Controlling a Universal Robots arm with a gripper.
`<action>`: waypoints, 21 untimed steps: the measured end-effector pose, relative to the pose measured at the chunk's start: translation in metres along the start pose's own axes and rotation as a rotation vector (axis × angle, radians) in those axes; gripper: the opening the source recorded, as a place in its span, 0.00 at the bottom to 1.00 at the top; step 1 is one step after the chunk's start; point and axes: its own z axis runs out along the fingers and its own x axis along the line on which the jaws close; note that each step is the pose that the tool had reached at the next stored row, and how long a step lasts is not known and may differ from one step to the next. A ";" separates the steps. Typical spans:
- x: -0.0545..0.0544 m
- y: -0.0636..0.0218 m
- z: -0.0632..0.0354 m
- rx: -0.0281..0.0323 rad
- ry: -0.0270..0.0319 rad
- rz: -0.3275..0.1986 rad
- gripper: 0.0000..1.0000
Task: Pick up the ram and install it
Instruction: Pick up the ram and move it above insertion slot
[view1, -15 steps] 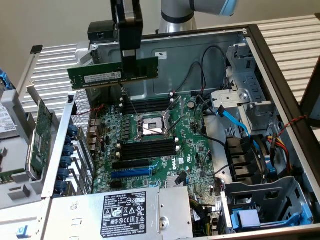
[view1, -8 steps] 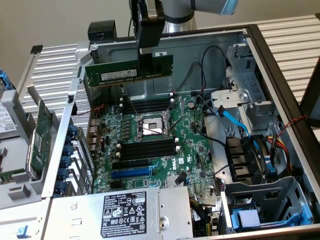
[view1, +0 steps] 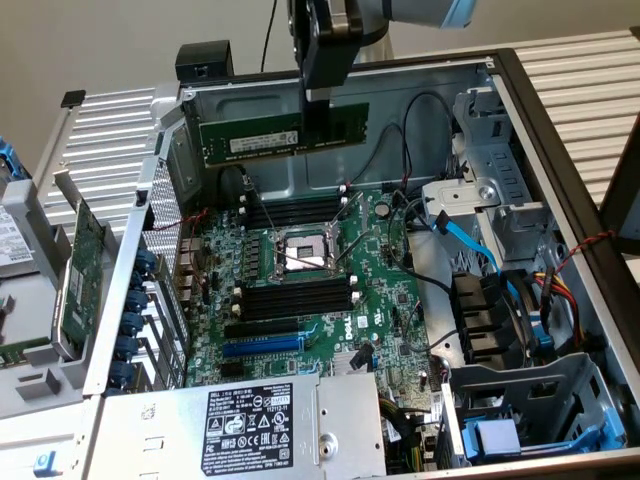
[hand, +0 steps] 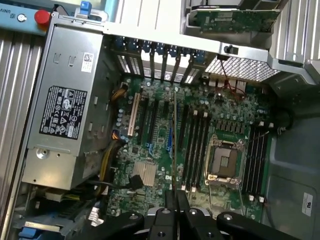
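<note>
ram (view1: 283, 131) above the motherboard (view1: 388, 292)

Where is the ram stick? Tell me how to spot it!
Look at the big open computer case, then up above its green main board. There the black gripper holds the ram in the air: a long, thin green strip with a white label, unlike the black slots fixed to the board below.
</note>
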 end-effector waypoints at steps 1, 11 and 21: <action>-0.004 -0.0015 0.0004 -0.0001 0.0009 0.000 0.13; -0.033 -0.0064 0.0061 0.0017 0.0017 0.000 0.13; -0.040 -0.0078 0.0099 0.0156 -0.0009 0.029 0.13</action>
